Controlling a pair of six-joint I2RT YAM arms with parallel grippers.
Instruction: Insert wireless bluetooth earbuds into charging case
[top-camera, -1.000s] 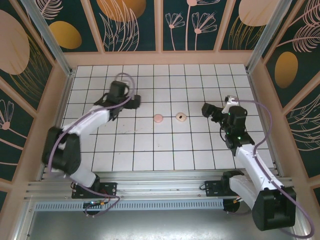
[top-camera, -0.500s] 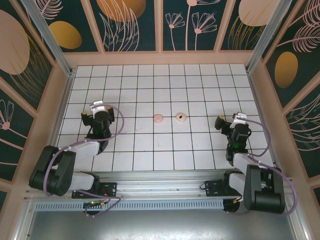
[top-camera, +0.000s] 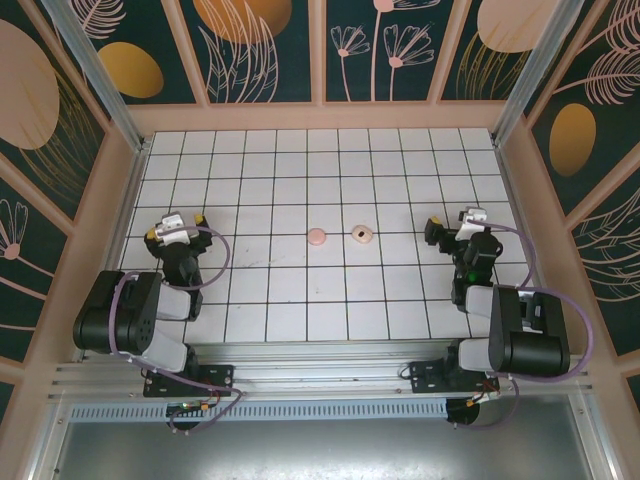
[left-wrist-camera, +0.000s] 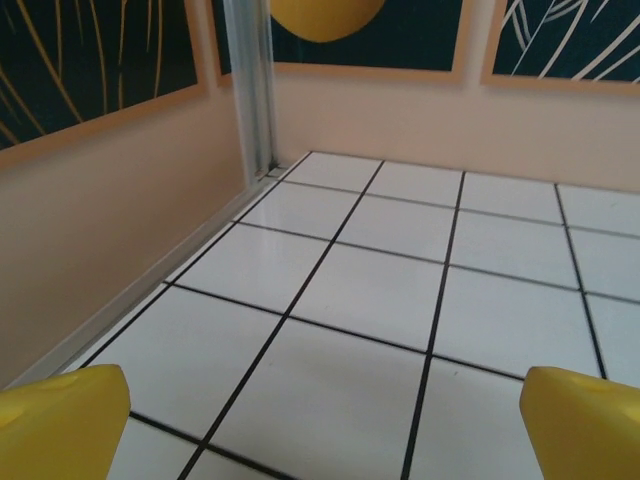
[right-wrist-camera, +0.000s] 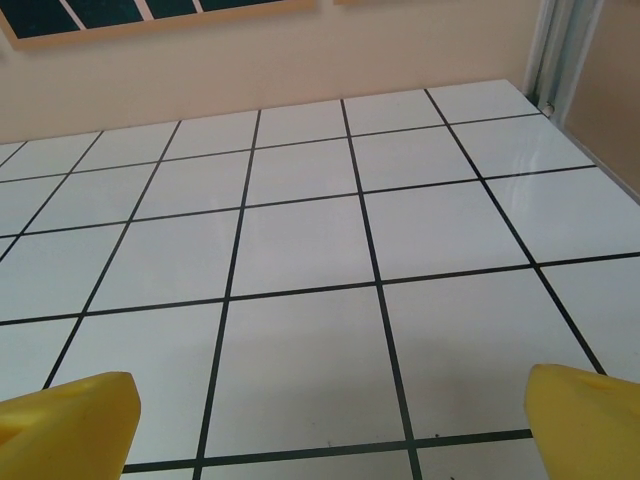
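Well Back From the Middle: Both Claws Wide, Case Untouched

Right, both arms sit folded close to the near edge of the white tiled table (top-camera: 400, 300), and nothing is being touched. By the left edge hangs the left gripper (top-camera: 176, 225), its jaws spread wide apart, with only bare tile between its yellow pads (left-wrist-camera: 60, 420). Same story by the right edge: the right gripper (top-camera: 450, 222) is spread wide and empty.

And the prize? The small round flat pink plastic charging case (top-camera: 317, 237) lies near the middle of the table, well apart from both claws and every edge. Just to its right, not touching, lies a small beige piece with a dark centre hole (top-camera: 362, 234).

Count with me: two arms, two grippers, one case, one beige piece. As for the tiny pale-pink earbuds, I cannot pick out a single one; too small to tell.

Where might this go wrong? It is a long reach in from either side. That smooth puck on glossy tile looks ready to skid if a finger catches its rim, and a wide claw coming in low could knock the beige piece into it. Whether the case is open I cannot tell, and buds that small could twist or pop free in a pinch.
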